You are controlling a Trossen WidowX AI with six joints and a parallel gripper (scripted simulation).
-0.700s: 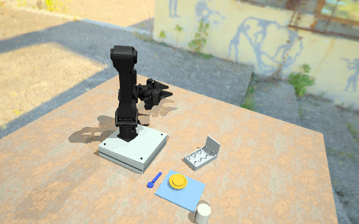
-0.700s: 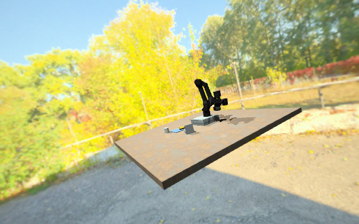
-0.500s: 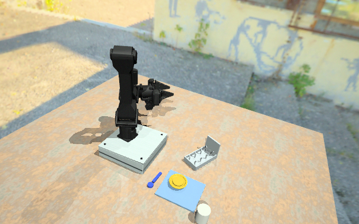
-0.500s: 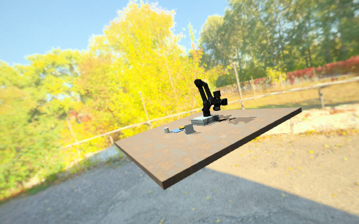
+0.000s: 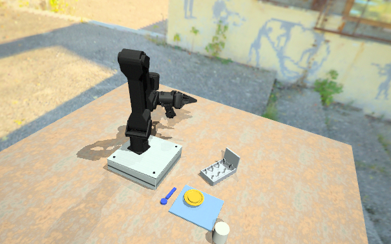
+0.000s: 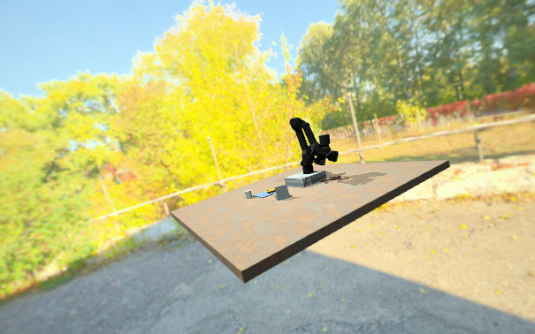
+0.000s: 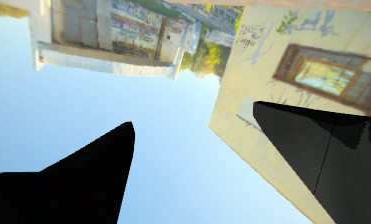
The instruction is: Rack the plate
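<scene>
Top view: yellow plate (image 5: pixel 194 197) lay flat on blue mat (image 5: pixel 201 216), toward worktop's near edge; rack (image 5: pixel 216 181) (image 6: pixel 282 193) stood plateless. Exterior: arm (image 5: pixel 137 97) (image 6: pixel 307 137) reached away; lifting, slotting, release all remained. Wrist: gripper (image 5: pixel 196 101) (image 7: pixel 194 117) jaws spread, holding nothing.

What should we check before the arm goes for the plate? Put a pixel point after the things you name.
- Gripper (image 5: pixel 196 101) (image 7: pixel 194 117) open, nothing between its fingers: ok
- Plate (image 5: pixel 194 197) lying flat, within the blue mat's (image 5: pixel 201 214) edges: ok
- Dish rack (image 5: pixel 213 183) (image 6: pixel 282 193) free of other dishes: ok
- Spoon (image 5: pixel 170 193) off the mat: ok
- Gripper lined up over the plate: not ok, it's off beyond the arm's base (image 5: pixel 133 169) (image 6: pixel 295 181)
- Slot wide enough for the plate: cannot tell
</scene>
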